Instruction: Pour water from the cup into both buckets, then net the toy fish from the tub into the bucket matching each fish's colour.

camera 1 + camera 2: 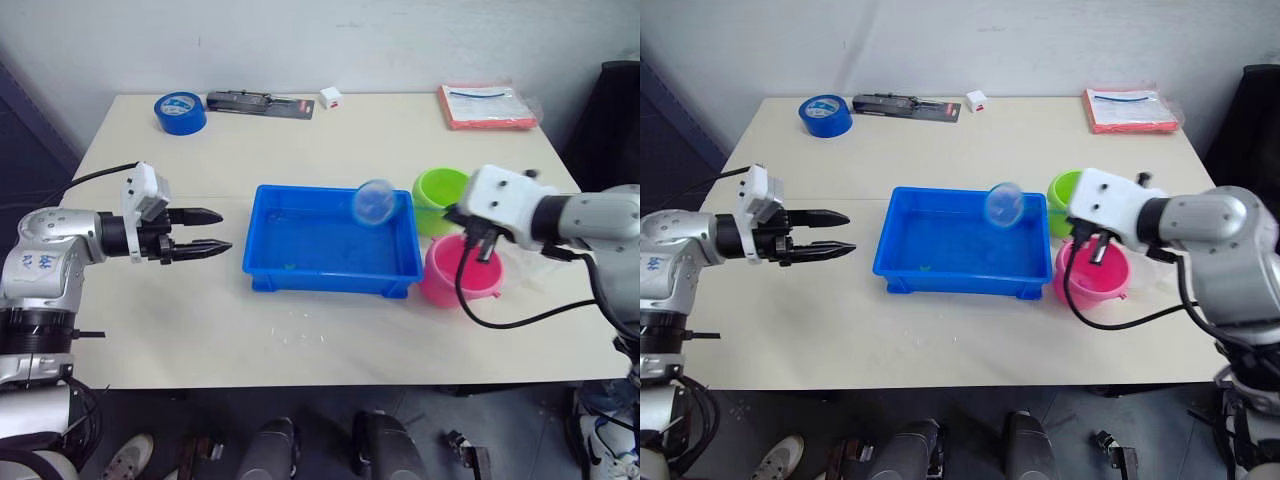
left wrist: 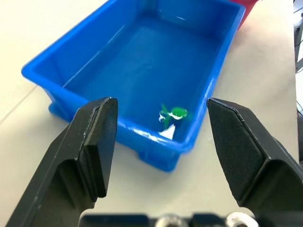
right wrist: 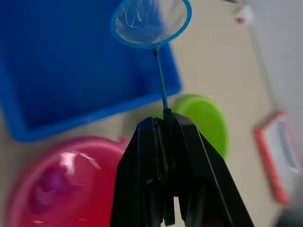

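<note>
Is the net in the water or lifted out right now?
Lifted out: the net hangs above the tub, its stick clamped in the right gripper.

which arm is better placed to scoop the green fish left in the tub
Right. The right end effector is shut on the net, whose hoop hangs over the tub near the green bucket. The left end effector is open and empty, beside the tub. The green fish lies near the tub's front wall.

Glossy bright-blue plastic tub (image 2: 85, 52) gleaming wet, sheer fine mesh in the blue-rimmed round net (image 3: 150, 21), shiny smooth pink plastic bucket (image 3: 71, 189) beside a lime-green plastic bucket (image 3: 206, 118), all on a matt, smooth cream tabletop (image 1: 300, 330).
</note>
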You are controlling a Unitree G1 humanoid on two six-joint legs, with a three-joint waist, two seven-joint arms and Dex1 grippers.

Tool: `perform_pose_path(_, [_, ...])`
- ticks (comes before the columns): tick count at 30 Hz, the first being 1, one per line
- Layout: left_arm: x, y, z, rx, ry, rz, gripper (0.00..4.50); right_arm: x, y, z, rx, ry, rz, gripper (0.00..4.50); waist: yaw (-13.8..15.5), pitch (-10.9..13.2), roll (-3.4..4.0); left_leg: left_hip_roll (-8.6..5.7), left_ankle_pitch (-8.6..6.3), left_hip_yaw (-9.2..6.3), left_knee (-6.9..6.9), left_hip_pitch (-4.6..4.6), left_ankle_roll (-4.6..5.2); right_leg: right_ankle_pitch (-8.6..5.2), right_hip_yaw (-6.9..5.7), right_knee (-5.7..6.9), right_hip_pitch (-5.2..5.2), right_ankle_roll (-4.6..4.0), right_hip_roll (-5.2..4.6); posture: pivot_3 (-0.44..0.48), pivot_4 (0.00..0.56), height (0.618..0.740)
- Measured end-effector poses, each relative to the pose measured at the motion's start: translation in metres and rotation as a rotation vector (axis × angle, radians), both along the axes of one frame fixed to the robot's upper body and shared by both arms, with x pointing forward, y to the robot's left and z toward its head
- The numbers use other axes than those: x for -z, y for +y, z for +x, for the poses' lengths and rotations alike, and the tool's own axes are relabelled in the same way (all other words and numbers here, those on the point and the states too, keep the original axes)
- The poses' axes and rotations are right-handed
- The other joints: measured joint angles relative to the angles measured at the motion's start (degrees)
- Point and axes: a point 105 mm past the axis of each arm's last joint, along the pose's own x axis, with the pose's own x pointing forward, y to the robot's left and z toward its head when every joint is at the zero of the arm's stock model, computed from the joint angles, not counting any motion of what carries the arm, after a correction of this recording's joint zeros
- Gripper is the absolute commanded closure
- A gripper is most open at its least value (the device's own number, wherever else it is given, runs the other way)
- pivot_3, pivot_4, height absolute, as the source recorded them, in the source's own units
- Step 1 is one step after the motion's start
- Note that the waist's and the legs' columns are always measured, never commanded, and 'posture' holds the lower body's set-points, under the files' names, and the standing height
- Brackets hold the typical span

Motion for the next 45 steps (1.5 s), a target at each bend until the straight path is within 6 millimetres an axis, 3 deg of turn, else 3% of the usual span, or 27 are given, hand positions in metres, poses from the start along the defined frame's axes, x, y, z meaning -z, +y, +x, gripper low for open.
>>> perform_pose_path(4, [-0.003, -0.002, -0.007, 0.000, -0.008, -0.012, 1.24, 0.007, 0.014, 0.015, -0.057, 0.073, -0.018, 3.70, -0.1, 0.0, 0.00, -0.03, 0.00, -0.07, -0.05, 0.01, -0.01, 0.00, -0.06, 0.03, -0.03, 0.00, -0.02, 0.000, 0.150, 0.737])
perform_pose_path(10, [0.007, 0.001, -0.019, -0.014, 0.053, -0.008, 1.24, 0.051, 0.041, 0.031, -0.135, 0.240, -0.105, 3.70, -0.7, 0.0, 0.01, -0.02, 0.00, -0.07, -0.07, 0.00, -0.02, 0.00, -0.13, 0.07, -0.08, 0.00, -0.02, 0.000, 0.150, 0.737])
perform_pose_path(18, [0.002, 0.005, -0.026, -0.038, 0.046, -0.008, 1.24, 0.043, 0.058, 0.054, -0.171, 0.220, -0.240, 3.70, -1.0, 0.0, 0.01, -0.09, 0.00, -0.17, -0.09, 0.01, -0.02, 0.00, -0.25, 0.11, -0.08, 0.00, -0.05, 0.000, 0.150, 0.737])
perform_pose_path(29, [0.002, 0.005, -0.032, -0.055, 0.045, -0.021, 1.24, 0.051, 0.070, 0.049, -0.299, 0.302, -0.343, 3.70, -1.8, 0.0, 0.01, -0.11, 0.00, -0.23, -0.12, 0.01, -0.04, 0.00, -0.29, 0.13, -0.09, 0.00, -0.10, 0.000, 0.150, 0.737])
perform_pose_path(33, [0.004, 0.005, -0.034, -0.065, 0.055, -0.023, 1.24, 0.050, 0.093, 0.046, -0.356, 0.305, -0.321, 3.70, -1.8, 0.0, 0.01, -0.08, -0.01, -0.28, -0.12, 0.02, -0.08, 0.00, -0.31, 0.17, -0.09, 0.00, -0.08, 0.000, 0.150, 0.737])
perform_pose_path(42, [-0.001, 0.007, -0.038, -0.085, 0.048, -0.029, 1.24, 0.064, 0.121, 0.044, -0.338, 0.327, -0.248, 3.70, -1.8, 0.0, 0.01, -0.15, -0.02, -0.46, -0.06, 0.03, -0.09, 0.00, -0.31, 0.43, -0.11, 0.00, -0.12, 0.000, 0.150, 0.737])
perform_pose_path(45, [0.002, 0.007, -0.039, -0.092, 0.058, -0.028, 1.24, 0.071, 0.143, 0.040, -0.314, 0.391, -0.150, 3.70, -1.9, 0.0, 0.01, -0.14, -0.02, -0.49, -0.09, 0.05, -0.10, 0.00, -0.31, 0.48, -0.13, 0.00, -0.11, 0.000, 0.150, 0.737])
